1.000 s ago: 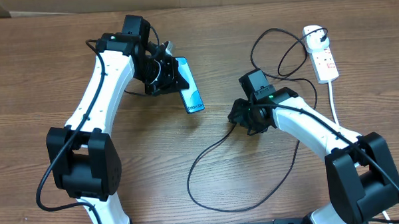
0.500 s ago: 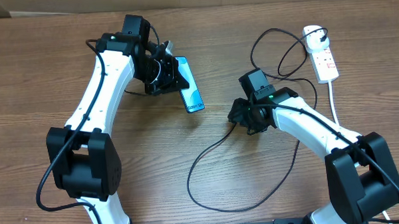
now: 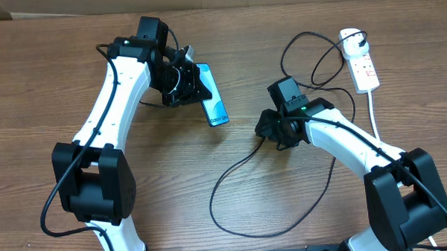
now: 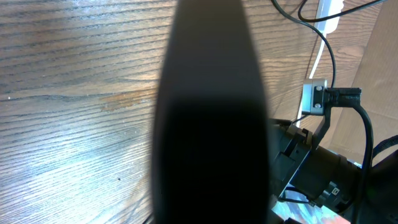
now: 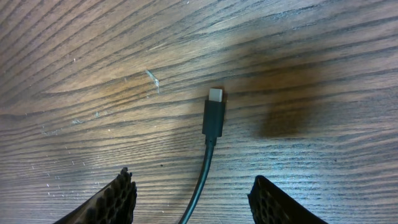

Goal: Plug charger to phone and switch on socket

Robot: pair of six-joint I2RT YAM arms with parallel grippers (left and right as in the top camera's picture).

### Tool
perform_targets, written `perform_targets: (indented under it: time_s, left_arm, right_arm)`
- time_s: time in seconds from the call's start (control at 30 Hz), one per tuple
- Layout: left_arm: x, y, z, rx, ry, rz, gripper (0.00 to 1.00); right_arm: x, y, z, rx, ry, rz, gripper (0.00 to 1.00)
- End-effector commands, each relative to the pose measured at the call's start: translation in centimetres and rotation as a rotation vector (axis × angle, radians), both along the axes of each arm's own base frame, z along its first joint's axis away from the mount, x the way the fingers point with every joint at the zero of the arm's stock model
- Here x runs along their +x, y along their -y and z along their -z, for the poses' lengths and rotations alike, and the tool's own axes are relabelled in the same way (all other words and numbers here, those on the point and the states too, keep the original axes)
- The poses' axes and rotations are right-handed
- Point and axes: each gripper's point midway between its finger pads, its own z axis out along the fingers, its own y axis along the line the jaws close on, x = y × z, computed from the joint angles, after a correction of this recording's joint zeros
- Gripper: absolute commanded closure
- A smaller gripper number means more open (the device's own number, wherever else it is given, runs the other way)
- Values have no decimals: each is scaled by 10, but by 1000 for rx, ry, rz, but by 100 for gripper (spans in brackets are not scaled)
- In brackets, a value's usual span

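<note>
The phone, its blue-teal screen lit, sits tilted at the tip of my left gripper, which is shut on its long edge. In the left wrist view the phone is a dark slab that fills the middle and hides the jaws. The charger is a thin black cable looping over the table. Its connector tip lies flat on the wood. My right gripper hovers open just behind the tip, with the cable running between its fingers, untouched. The white socket lies at the far right.
A thick white cord runs from the socket toward the front edge. The black cable curls in loops left of the socket. The right arm shows at the lower right of the left wrist view.
</note>
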Motion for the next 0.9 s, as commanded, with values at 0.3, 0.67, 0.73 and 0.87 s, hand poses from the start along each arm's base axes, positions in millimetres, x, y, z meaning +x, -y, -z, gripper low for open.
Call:
perform_targets:
  time_s: [0.3,0.67,0.73,0.87]
  left_arm:
    - [2,5,-9,-46,6,-1,96]
    - [4,5,-9,-47,14,0,96]
    - [4,5,-10,-48,16,0,96]
    - [4,5,-10,-48,16,0,96]
  right_arm:
    - [2,1,1,-11,13,5,32]
    - [4,0,1,-8,19,5,40]
    - [4,0,0,-7,22,5,41]
    - [10,-3,-2,4,48,5,46]
